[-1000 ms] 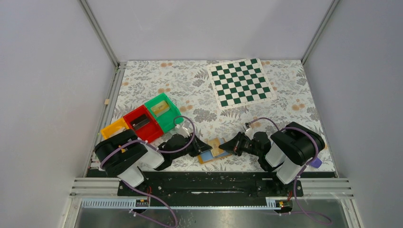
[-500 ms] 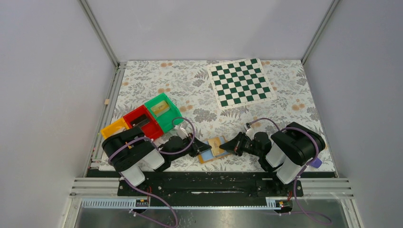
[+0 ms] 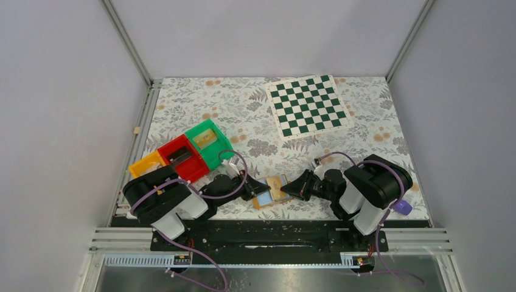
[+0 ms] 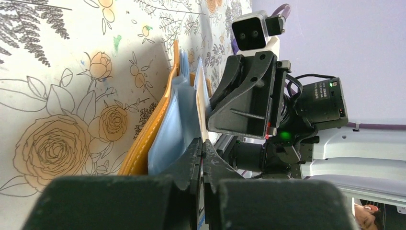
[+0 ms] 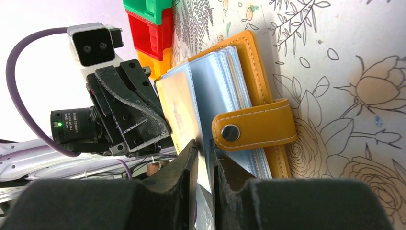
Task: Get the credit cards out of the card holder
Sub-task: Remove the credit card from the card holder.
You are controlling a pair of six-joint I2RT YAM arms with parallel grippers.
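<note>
While the card holder [image 3: 272, 190] lay open on the floral bench [image 3: 231, 109] near its front edge, orange cover down and pale-blue sleeves fanned up, the left end effector [image 4: 202, 160] was fully closed at its left side. Its tips sat against the sleeves, though whether one was pinched could not be told. The right end effector [image 5: 205, 153] had its fingers narrowly parted around the edge of a cream card [image 5: 179, 110] in a clear sleeve, just beside the snap strap [image 5: 251, 127]; a firm grip could not be confirmed.
</note>
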